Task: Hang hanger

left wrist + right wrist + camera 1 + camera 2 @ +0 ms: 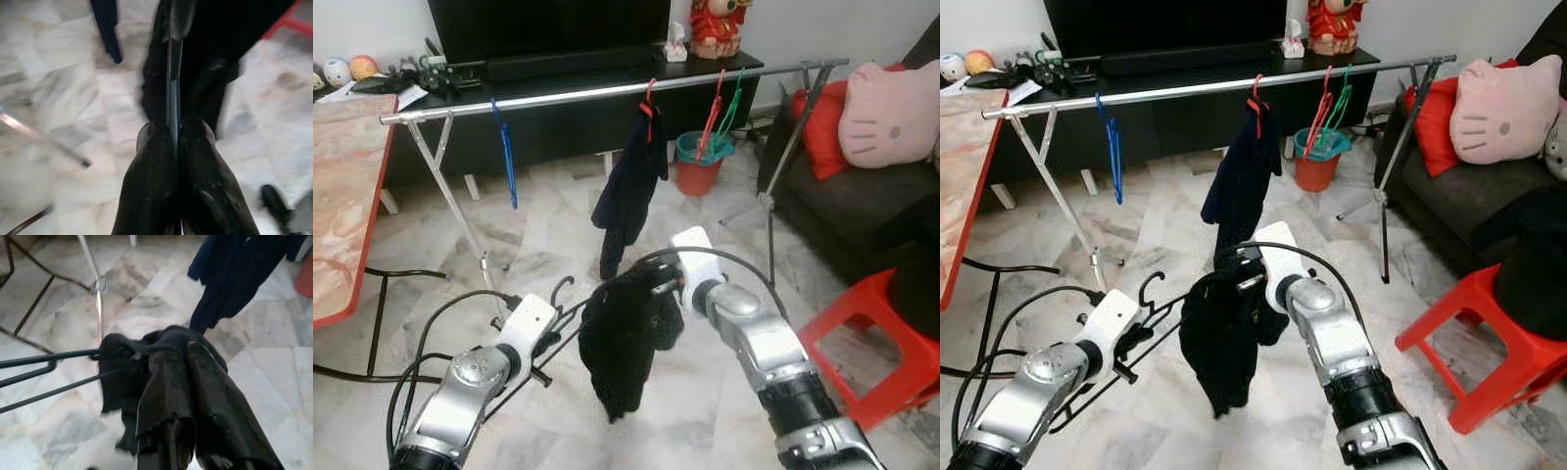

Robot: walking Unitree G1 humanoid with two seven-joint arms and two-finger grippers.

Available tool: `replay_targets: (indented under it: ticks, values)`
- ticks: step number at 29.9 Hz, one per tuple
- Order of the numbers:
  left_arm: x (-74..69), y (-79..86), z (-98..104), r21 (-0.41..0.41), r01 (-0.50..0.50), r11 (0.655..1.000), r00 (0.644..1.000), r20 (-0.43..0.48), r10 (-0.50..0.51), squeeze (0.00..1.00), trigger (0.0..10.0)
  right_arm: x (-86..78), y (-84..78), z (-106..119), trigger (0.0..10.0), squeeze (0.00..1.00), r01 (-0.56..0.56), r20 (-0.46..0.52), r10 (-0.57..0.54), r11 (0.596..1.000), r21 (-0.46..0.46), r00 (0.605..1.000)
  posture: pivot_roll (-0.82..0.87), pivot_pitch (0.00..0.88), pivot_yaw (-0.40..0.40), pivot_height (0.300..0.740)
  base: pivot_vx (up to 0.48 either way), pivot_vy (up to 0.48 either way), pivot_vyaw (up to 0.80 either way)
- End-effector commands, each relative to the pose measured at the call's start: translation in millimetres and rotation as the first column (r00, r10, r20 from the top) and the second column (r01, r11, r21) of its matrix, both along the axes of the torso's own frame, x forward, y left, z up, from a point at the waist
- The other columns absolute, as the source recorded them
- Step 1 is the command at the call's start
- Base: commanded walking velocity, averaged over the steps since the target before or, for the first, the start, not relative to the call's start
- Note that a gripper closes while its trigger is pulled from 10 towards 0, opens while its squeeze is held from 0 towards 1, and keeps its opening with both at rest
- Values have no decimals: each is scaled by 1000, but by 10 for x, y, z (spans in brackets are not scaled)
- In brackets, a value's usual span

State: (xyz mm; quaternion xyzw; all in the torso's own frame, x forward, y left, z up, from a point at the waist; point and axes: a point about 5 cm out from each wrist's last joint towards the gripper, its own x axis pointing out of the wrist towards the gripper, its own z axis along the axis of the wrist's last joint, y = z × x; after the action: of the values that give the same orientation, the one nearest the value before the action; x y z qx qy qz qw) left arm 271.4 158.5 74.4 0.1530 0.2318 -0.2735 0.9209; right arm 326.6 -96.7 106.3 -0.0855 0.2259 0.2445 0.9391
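On the far left, the edge of a counter [342, 196] with a red rim is showing. A long silver rail [607, 93] is running across the room, and a blue hanger [507, 157] is hanging from it.

Low down, the left gripper [548, 345] is holding a black hanger [563, 323]. Its fingers [161, 171] are pressed tight together on the thin wire. The hook of the hanger is sticking up, well below the rail.

In the middle, a black cloth [626, 343] is drooping from the hanger. Behind it, a dark blue cloth [628, 191] is hanging on the rail from a red hanger [648, 103].

The right gripper [668, 282] is pinching the top of the black cloth, right where it sits on the hanger. Its fingers [195, 396] are closed on the cloth.

Further right, two more hangers [720, 108], red and green, are waiting on the rail. A red stool [871, 333] is standing by a dark sofa.

It looks like the cloth is being put on the hanger. Next, the hanger needs lifting up so its hook goes over a bare part of the rail.

The far end of the hanger is hiding under the cloth. The left wrist view is blurry.
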Motion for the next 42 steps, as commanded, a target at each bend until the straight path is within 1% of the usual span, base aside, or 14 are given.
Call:
replay_targets:
  ticks: [1, 3, 5, 7, 10, 12, 14, 17, 20, 29, 33, 34, 42]
  values:
    - [-54, -69, 62, -37, 89, 995, 996, 6, -88, 0, 10000, 6, -9, 89, 10000, 0, -6, 33, 6, 1000, 7, 999, 8, 0, -27, 740, 0, 0, 0]
    - [-77, -81, 62, -41, 113, 993, 994, 0, -113, 0, 10000, 12, -25, 89, 10000, 0, 0, 35, 0, 1000, -1, 999, 8, 0, -27, 740, 0, 0, 0]
    - [-124, -94, 68, -55, 161, 985, 987, -13, -162, 0, 10000, 35, -67, 109, 10000, 0, 15, 44, -15, 1000, -8, 999, 8, 0, -28, 740, 0, 0, 0]
    - [-143, -96, 75, -64, 179, 982, 984, -17, -180, 0, 10000, 45, -87, 122, 10000, 0, 24, 49, -23, 1000, -10, 999, 8, 0, -28, 740, 0, 0, 0]
    - [-214, -57, 84, -65, 232, 970, 971, -45, -236, 0, 10000, 114, -197, 144, 10000, 0, 75, 71, -72, 996, -43, 995, 8, 0, -28, 740, 0, 0, 0]
    - [-236, -43, 88, -64, 249, 966, 966, -53, -252, 0, 10000, 137, -232, 147, 10000, 0, 89, 76, -85, 995, -54, 993, 8, 0, -28, 740, 0, 0, 0]
    - [-230, -37, 94, -66, 238, 969, 969, -51, -242, 0, 10000, 149, -233, 159, 10000, 0, 88, 77, -84, 995, -49, 993, 8, 0, -28, 740, 0, 0, 0]
    - [-206, -51, 96, -70, 227, 971, 972, -42, -230, 0, 10000, 151, -206, 170, 10000, 0, 83, 77, -80, 996, -38, 994, 8, 0, -28, 740, 0, 0, 0]
    - [-174, -90, 82, -76, 209, 975, 977, -31, -212, 0, 10000, 108, -159, 121, 10000, 0, 63, 62, -61, 997, -34, 996, 14, 0, -33, 740, 0, 0, 0]
    - [-173, -148, 100, -90, 230, 969, 972, -24, -233, 0, 10000, 61, -98, 106, 10000, 0, 34, 48, -33, 999, -30, 998, 13, 0, -30, 740, 0, 0, 0]
    - [-137, -151, 99, -71, 201, 977, 979, -15, -203, 0, 10000, 32, -46, 129, 10000, 0, 22, 47, -21, 1000, -19, 999, 16, 0, -32, 740, 0, 0, 0]
    - [-111, -147, 97, -68, 176, 982, 984, -12, -177, 0, 10000, 11, -18, 144, 10000, 0, 15, 48, -15, 1000, -13, 999, 14, 0, -32, 740, 0, 0, 0]
    - [-65, -203, 98, -63, 161, 985, 987, 8, -160, 0, 10000, -87, 27, 180, 10000, 0, 5, 38, -6, 1000, 15, 999, 14, 0, -32, 740, 0, 0, 0]
